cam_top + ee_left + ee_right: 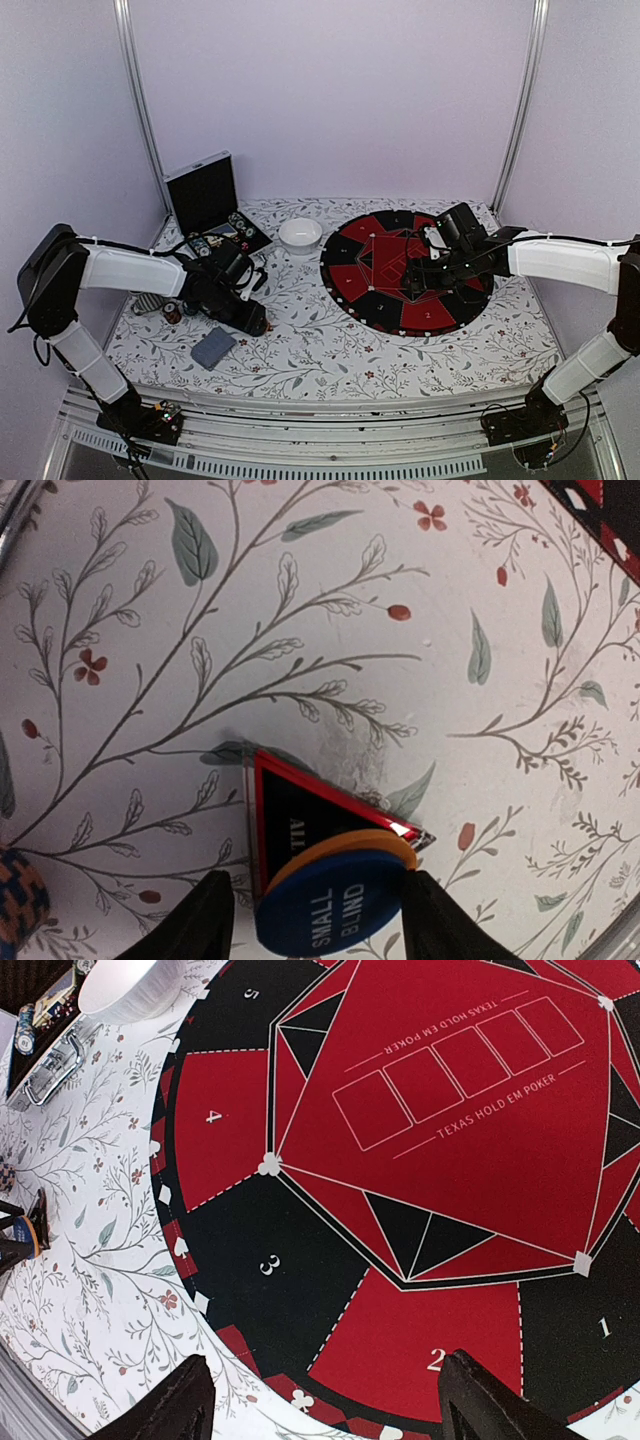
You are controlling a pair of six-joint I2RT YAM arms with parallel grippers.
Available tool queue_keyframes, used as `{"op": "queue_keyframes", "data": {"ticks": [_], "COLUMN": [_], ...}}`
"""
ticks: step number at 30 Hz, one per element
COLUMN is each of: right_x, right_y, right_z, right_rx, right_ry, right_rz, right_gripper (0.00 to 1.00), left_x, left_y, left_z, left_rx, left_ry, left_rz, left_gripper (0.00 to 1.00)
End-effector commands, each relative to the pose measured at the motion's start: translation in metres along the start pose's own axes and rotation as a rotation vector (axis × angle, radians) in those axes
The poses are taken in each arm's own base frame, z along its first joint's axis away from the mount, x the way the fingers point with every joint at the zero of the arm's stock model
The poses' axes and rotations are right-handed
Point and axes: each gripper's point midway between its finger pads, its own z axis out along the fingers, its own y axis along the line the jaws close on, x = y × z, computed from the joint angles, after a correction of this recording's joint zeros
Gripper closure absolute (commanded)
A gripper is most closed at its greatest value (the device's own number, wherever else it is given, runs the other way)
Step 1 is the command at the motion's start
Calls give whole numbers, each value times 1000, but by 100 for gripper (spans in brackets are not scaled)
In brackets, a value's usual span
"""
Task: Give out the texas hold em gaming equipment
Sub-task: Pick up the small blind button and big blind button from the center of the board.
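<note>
The round mat (350, 282) is cut into red and black wedges with white numerals, and its red centre panel is lined in white. Under it the tablecloth (330, 350) is white with grey-green leaves and small red flowers. Left of the mat are a plain white bowl (299, 235), a black case (203, 192) edged in silver, a grey-blue card deck (213, 347), and a blue disc (335, 910) rimmed orange with white lettering, on a black triangle (300, 815) bordered red

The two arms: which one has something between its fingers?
The left arm: a blue SMALL BLIND disc sits between its fingers. The right arm's fingers hang apart over the red-and-black mat with nothing between them.
</note>
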Motion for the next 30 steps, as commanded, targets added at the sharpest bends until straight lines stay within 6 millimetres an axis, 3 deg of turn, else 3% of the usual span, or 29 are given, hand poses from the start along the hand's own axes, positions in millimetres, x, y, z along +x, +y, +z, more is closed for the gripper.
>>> {"op": "queue_keyframes", "data": {"ticks": [1, 14, 23, 30], "right_x": [-12, -15, -15, -17], "right_y": [8, 10, 10, 11], "right_z": [-5, -6, -8, -11], "right_rx": [-22, -24, -25, -29], "right_ry": [-29, -33, -33, -36], "right_rz": [-4, -8, -8, -8], "right_gripper": [21, 21, 21, 21], "left_x": [9, 6, 3, 4], "left_y": [6, 9, -3, -7], "left_z": [5, -1, -7, -8], "left_rx": [-14, -28, 34, 60], "left_ry": [29, 15, 0, 1], "left_rz": [2, 5, 21, 27], "left_gripper": [41, 51, 70, 92]}}
